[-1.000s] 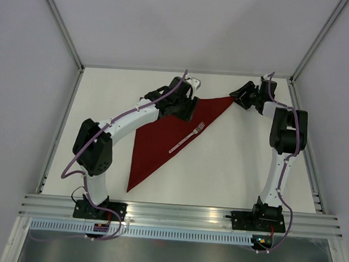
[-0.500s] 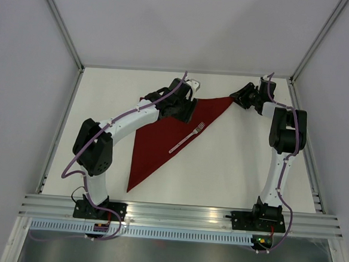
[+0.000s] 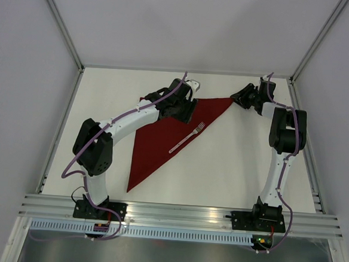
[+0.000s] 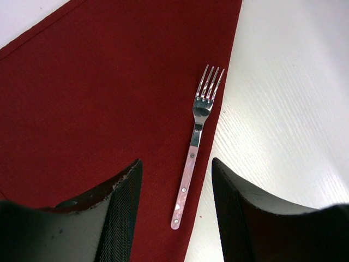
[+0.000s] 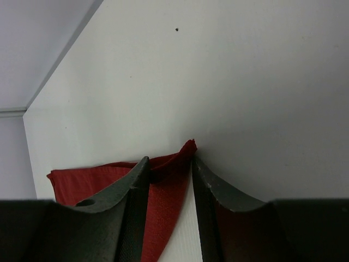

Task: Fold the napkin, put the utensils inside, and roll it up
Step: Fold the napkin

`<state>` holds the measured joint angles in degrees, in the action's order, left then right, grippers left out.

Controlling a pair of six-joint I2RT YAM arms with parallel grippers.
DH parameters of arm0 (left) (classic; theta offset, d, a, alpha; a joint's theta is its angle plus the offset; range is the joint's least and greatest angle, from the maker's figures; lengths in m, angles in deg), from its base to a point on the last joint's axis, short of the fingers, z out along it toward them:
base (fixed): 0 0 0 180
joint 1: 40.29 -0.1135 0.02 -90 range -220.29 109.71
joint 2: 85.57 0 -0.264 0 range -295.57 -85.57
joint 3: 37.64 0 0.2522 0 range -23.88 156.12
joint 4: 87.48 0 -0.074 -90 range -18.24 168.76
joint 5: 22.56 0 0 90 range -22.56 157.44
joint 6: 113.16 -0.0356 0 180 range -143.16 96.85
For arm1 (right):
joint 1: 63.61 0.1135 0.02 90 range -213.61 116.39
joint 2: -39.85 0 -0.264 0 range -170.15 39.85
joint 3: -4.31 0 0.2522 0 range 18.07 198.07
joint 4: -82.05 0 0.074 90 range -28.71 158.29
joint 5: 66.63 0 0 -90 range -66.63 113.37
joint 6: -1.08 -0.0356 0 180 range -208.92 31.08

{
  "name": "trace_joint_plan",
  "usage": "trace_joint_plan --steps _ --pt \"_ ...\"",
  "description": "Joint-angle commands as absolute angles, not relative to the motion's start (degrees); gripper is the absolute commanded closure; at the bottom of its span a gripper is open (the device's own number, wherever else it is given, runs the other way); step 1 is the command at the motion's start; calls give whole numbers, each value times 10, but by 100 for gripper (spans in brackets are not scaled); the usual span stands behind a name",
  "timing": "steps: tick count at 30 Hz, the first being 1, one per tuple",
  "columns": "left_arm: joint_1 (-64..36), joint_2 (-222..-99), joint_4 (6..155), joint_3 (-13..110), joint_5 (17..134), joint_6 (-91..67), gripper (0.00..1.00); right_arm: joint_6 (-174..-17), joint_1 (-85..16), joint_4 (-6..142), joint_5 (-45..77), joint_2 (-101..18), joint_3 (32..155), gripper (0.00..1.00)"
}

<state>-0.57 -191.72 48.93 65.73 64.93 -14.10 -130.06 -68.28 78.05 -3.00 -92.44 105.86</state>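
Observation:
The dark red napkin point(image 3: 159, 139) lies folded into a triangle on the white table, its long edge running from the far right corner to the near left tip. A fork point(image 3: 187, 138) with a pinkish handle lies on it beside that edge, tines pointing far right. My left gripper point(image 3: 183, 112) hovers open over the napkin point(image 4: 92, 93), and the fork handle point(image 4: 185, 185) shows between its fingers point(image 4: 128, 191). My right gripper point(image 3: 239, 98) is at the napkin's far right corner. Its jaws stand a little apart around the bunched corner point(image 5: 182, 155), with table visible between them.
The metal frame rail point(image 3: 61, 129) runs along the table's left side, and another rail point(image 3: 312, 170) along the right. The back wall edge point(image 3: 184, 72) lies just behind both grippers. The arm bases sit on the near rail point(image 3: 181, 212).
My right gripper has stayed at the napkin's far right corner and is closing on it. The napkin, the fork and the left arm have hardly moved.

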Motion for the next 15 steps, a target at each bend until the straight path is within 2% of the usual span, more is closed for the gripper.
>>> trace_joint_plan --steps 1,5,15 --pt "-5 -1898 501 652 652 -123 41 -1279 -677 779 -13 -895 1061 58" --pt "-5 -1897 502 651 652 -124 41 -1261 -670 769 -5 -884 1073 73" --pt "-6 -1897 508 649 654 -125 41 -1211 -640 737 22 -836 1090 81"
